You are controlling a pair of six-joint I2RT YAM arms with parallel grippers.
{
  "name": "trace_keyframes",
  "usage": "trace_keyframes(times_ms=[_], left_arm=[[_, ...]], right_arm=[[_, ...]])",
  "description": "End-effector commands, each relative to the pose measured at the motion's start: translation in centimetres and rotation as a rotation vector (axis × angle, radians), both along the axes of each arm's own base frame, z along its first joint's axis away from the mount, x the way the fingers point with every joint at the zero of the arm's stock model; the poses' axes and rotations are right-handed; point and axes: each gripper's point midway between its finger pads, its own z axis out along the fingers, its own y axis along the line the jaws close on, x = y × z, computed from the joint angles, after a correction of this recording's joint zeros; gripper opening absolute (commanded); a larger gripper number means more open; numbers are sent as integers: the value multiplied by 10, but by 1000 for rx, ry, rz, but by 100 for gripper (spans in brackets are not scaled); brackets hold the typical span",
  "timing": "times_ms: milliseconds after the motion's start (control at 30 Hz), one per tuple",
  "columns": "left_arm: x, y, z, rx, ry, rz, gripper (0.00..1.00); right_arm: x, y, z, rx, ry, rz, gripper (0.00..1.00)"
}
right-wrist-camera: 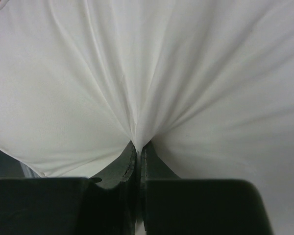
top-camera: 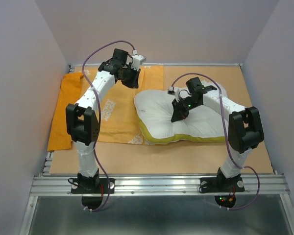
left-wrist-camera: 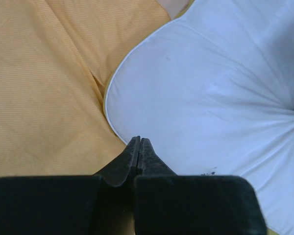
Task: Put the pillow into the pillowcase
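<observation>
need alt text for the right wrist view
The right gripper is shut on a pinch of the white pillow, whose fabric fans out in creases from the grip. The pillow fills almost the whole view, with only a dark sliver at the lower left.

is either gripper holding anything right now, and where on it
The right gripper pinches the pillow by a gathered fold of fabric near the middle of its top face. The left gripper is shut with nothing in it.
</observation>
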Motion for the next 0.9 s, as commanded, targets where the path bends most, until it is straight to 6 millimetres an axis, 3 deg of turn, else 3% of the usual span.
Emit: trace_keyframes(times_ms=[0, 33, 133, 167, 267, 300, 333, 367, 400, 467, 567, 600, 667, 867], left_arm=[[-12, 14, 20, 22, -51, 40, 0], [-14, 18, 16, 23, -49, 57, 10], [-32, 27, 1, 6, -56, 109, 26], [-40, 29, -4, -9, -59, 120, 37], [-49, 27, -9, -33, -53, 115, 46], [-51, 27, -14, -33, -39, 112, 46], [-51, 27, -15, -31, -33, 113, 46], [-53, 26, -18, -37, -15, 93, 46], [-55, 25, -19, -44, -3, 88, 46], [-54, 29, -15, -58, -5, 84, 47], [-55, 30, -11, -82, -7, 59, 48], [-56, 29, -9, -87, -7, 53, 48], [-55, 30, -7, -100, -3, 50, 50], [-55, 36, -2, -145, 12, 57, 62]], right_arm=[[16, 1, 34, 7, -166, 31, 0], [15, 0, 38, 5, -180, 29, 1], [13, -5, 59, 0, -252, 12, 1], [15, -8, 63, -13, -272, 1, 1], [18, -15, 70, -47, -339, -30, 2], [25, -20, 64, -83, -357, -57, 21], [25, -23, 57, -101, -342, -64, 68], [21, -25, 47, -125, -299, -57, 95], [20, -25, 47, -128, -293, -52, 100], [22, -24, 58, -116, -325, -49, 100], [44, -21, 74, -126, -362, -99, 100], [53, -22, 56, -173, -336, -106, 100], [61, -22, 45, -219, -345, -93, 100], [57, 6, -8, -308, -330, 34, 100]])
